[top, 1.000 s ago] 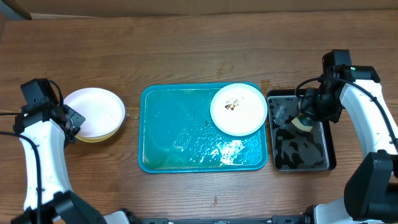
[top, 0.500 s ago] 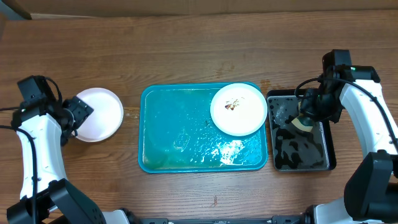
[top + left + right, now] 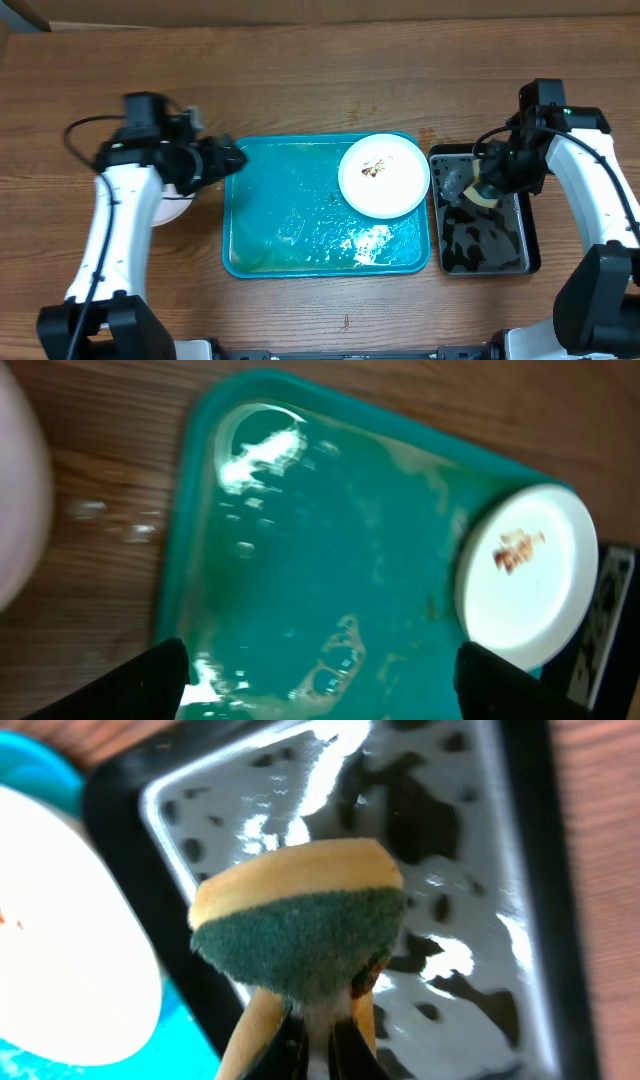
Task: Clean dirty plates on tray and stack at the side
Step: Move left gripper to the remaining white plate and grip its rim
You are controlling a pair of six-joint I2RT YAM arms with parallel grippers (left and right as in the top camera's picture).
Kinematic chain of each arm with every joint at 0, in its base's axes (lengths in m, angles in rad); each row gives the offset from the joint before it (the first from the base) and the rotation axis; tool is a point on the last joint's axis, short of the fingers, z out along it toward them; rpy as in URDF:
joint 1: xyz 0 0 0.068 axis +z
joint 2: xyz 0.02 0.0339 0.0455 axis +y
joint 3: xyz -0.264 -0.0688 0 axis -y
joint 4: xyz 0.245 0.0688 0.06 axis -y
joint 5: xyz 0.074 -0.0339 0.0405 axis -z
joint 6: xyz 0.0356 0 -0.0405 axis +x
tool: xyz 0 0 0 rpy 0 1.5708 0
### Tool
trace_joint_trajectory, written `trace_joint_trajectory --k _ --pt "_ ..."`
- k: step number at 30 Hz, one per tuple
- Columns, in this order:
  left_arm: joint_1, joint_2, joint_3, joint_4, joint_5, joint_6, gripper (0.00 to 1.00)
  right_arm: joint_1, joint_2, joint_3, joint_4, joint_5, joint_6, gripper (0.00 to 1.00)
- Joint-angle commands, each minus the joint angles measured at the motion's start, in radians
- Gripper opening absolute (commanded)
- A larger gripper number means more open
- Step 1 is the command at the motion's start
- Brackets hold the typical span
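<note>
One white plate (image 3: 384, 175) with a small brown smear lies in the far right corner of the teal tray (image 3: 290, 225). My left gripper (image 3: 232, 158) hovers open and empty over the tray's left edge. In the left wrist view its fingertips (image 3: 150, 678) stand wide apart above the wet tray (image 3: 330, 540), with the smeared plate (image 3: 525, 575) to the right. A white sliver of the stacked plates (image 3: 174, 207) shows under my left arm. My right gripper (image 3: 487, 190) is shut on a yellow-and-green sponge (image 3: 300, 915) above the black tray (image 3: 450, 870).
The black tray (image 3: 485, 250) sits against the teal tray's right side and holds foamy water. Soapy puddles cover the teal tray floor (image 3: 365, 243). Bare wooden table (image 3: 320, 80) surrounds both trays.
My left gripper opened, left a plate on the stack at the left, and swung right to the tray's left edge. The right arm and sponge have barely moved.
</note>
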Motion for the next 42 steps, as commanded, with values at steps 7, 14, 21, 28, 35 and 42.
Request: trace_joint_trajectory --k 7,14,21,28,35,42 --pt "-0.22 0.0 0.021 -0.026 -0.069 0.04 0.86 0.003 -0.023 -0.219 0.22 -0.227 -0.068 0.04" --pt "-0.288 0.0 0.021 -0.039 -0.107 0.04 0.85 0.002 -0.023 -0.439 0.393 -0.106 0.178 0.04" --pt "-0.289 0.0 0.021 -0.05 -0.108 0.04 0.85 0.002 -0.023 -0.472 0.417 0.013 0.344 0.04" --pt "-0.289 0.0 0.021 -0.048 -0.108 0.04 0.84 0.003 -0.023 -0.453 0.518 -0.323 0.068 0.04" --pt "-0.289 0.0 0.021 -0.049 -0.108 0.04 0.84 0.003 -0.023 -0.454 0.336 0.134 0.361 0.04" --pt "-0.289 0.0 0.021 -0.052 -0.122 0.04 0.83 0.01 -0.023 -0.453 0.442 -0.224 0.113 0.04"
